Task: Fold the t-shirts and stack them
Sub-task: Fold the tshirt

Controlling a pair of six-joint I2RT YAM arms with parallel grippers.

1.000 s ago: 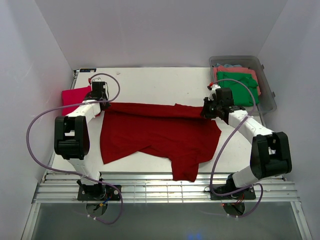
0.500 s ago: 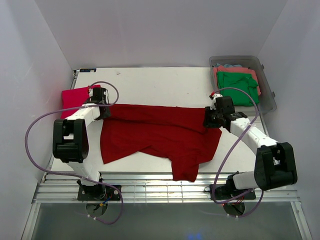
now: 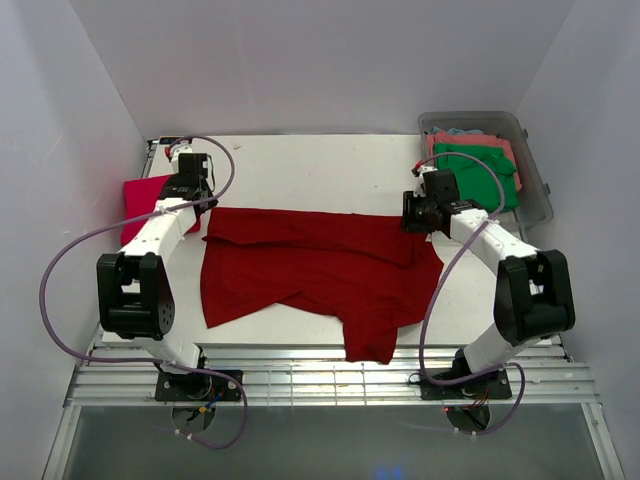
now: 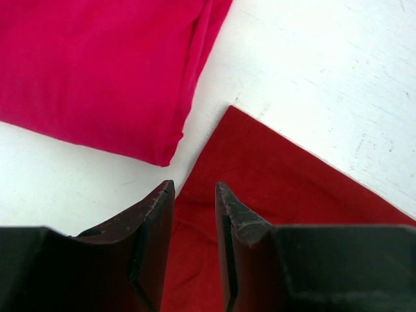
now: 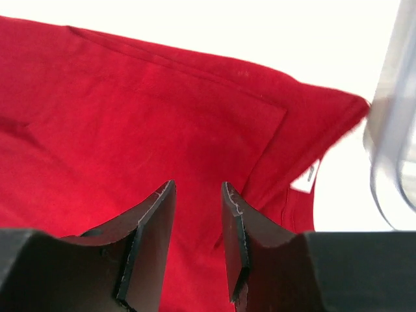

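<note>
A dark red t-shirt [image 3: 320, 265] lies spread across the middle of the table, with its lower part folded up and one flap reaching the near edge. My left gripper [image 3: 198, 205] is open just above the shirt's far left corner [image 4: 292, 195]. Cloth shows through the gap between its jaws [image 4: 195, 185], which grip nothing. A folded pinkish-red shirt [image 3: 145, 195] lies just left of it [image 4: 97, 65]. My right gripper [image 3: 414, 220] is open over the shirt's far right corner [image 5: 130, 130], its jaws [image 5: 198, 185] empty. A white label [image 5: 305, 177] shows there.
A clear grey tub [image 3: 535, 190] stands at the far right. It holds a folded green shirt [image 3: 480, 175] and a coral one [image 3: 470, 140]. Its wall is close to my right gripper [image 5: 390, 130]. The table's metal rail [image 3: 330, 375] runs along the near edge.
Both grippers have let go of the dark red shirt's far edge, which now lies flat. The left arm has risen a little, and the right arm has barely moved.
</note>
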